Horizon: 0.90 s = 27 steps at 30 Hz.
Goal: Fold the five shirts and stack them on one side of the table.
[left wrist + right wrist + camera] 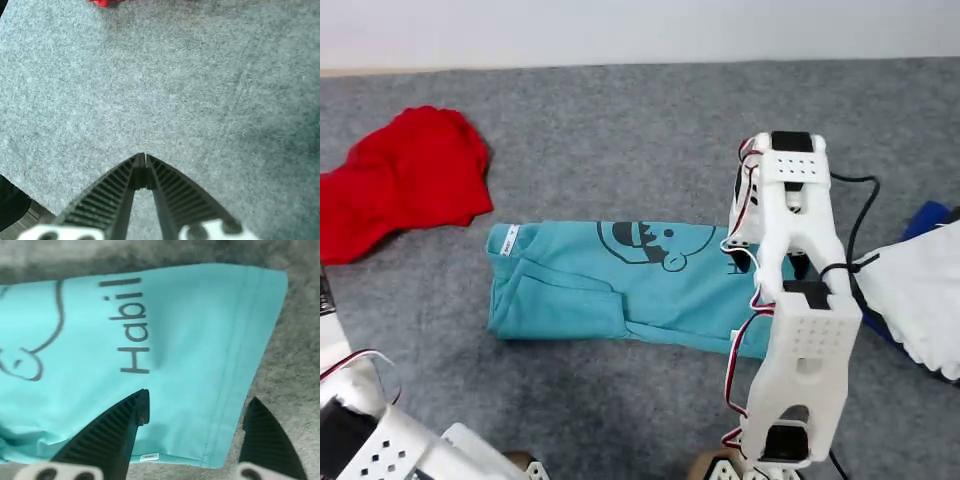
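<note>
Two grippers, two jobs: I'm hovering the right gripper [199, 400] wide open and empty over the hem [235, 365] end of the teal shirt [610, 285], which is lying in the middle folded into a long strip, so I'm guessing that hem is going left toward the collar [510, 240]. The left gripper [145, 159] is sitting closed on nothing above bare table [620, 120] at the near left, clear of that path. The red shirt [405, 180] is lying far left and the white shirt [920, 290] is crowding the right edge near the hem.
</note>
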### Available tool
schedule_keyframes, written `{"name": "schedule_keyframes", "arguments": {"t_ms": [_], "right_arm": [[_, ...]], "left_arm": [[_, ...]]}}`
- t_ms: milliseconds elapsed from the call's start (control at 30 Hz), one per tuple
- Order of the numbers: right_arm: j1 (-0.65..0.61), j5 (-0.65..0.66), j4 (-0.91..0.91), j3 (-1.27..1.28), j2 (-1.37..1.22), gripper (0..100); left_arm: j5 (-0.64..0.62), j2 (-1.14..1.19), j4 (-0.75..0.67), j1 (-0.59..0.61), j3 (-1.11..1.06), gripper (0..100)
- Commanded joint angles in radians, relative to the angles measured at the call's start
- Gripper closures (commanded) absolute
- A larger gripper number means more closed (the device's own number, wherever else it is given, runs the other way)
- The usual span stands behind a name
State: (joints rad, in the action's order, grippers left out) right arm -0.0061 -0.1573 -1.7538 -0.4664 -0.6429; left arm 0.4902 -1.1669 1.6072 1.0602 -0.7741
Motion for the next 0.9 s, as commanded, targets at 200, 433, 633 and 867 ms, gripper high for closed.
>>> {"name": "schedule_keyframes", "arguments": {"t_ms": [200, 433, 633, 867], "right_arm": [[0.038, -0.014, 0.03, -0.006, -0.071, 68.0], [0.041, -0.009, 0.068, -0.006, -0.185, 76.4], [0.044, 0.097, 0.053, -0.011, -0.15, 97.9], [0.14, 0.187, 0.038, -0.011, -0.004, 98.8]], "left_arm": [[-0.008, -0.005, 0.003, 0.006, 0.002, 99], [-0.006, -0.005, -0.002, 0.005, 0.002, 99], [-0.006, -0.005, -0.003, 0.005, 0.002, 99], [-0.006, -0.005, -0.003, 0.005, 0.002, 99]]}}
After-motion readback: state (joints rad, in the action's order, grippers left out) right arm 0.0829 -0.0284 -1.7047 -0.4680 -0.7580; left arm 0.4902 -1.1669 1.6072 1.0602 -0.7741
